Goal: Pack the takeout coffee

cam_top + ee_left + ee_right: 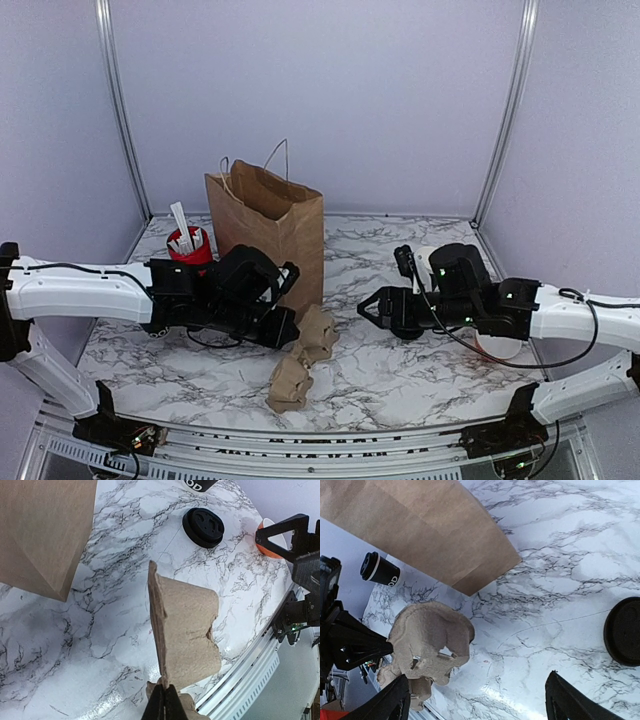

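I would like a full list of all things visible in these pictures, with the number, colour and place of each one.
brown paper bag with handles: 1, brown, standing at the back, left of centre
moulded cardboard cup carrier: 1, beige, in front of the bag
black paper cup with black lid: 1, black with white print, on the table beside the bag
second black cup: 1, black with white print, cut off by the picture edge
loose black plastic lid: 1, black, flat on the table
red cup with white sticks: 1, left of the bag
orange bowl with white inside: 1, right side
marble-pattern table: 1, white and grey
left tool: 1, black, shut on the carrier
right tool: 1, black, open, empty
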Controlling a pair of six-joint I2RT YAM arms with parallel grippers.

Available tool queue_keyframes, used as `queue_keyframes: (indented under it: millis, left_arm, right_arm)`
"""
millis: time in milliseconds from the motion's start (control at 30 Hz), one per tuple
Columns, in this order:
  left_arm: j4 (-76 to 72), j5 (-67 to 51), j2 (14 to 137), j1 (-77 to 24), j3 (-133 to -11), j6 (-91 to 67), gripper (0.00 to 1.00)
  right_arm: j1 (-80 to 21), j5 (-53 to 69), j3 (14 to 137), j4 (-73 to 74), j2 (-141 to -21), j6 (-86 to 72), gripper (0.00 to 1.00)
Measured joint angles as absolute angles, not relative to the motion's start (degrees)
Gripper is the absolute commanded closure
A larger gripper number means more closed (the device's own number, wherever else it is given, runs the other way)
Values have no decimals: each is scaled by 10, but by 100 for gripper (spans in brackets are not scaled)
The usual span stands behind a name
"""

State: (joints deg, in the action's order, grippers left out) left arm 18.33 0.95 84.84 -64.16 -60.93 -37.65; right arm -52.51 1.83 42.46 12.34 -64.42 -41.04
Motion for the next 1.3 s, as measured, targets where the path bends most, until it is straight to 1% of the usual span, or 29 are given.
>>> queue_keyframes:
  millis: [233,500,567,600,767,967,1100,1300]
  left_arm:
    - [297,117,903,-680,-721,-326,100]
    - [447,254,1065,-750,-916,-297,100]
    - [471,276,1104,-761,-950,-298,94]
    - [480,282,1118,-765,-960,-298,92]
    - [510,289,1165,-777,-996,-309,86]
    - [510,276,1171,-784,-1021,-314,81]
    - [496,252,1171,-788,-1015,-319,78]
    - [466,235,1161,-789,-966,-335,72]
  right_arm:
    - [-472,0,431,152,-625,-389,9]
    - [-449,-17,463,166,-625,-369,8]
    - [-448,-17,463,170,-625,-367,8]
    - [-447,-17,463,172,-625,-366,8]
    - [-447,-17,462,180,-622,-365,8]
    - [-447,-19,462,190,-606,-365,8]
    - [-447,-19,462,201,-604,-365,8]
    - [-447,-11,450,212,-604,-365,8]
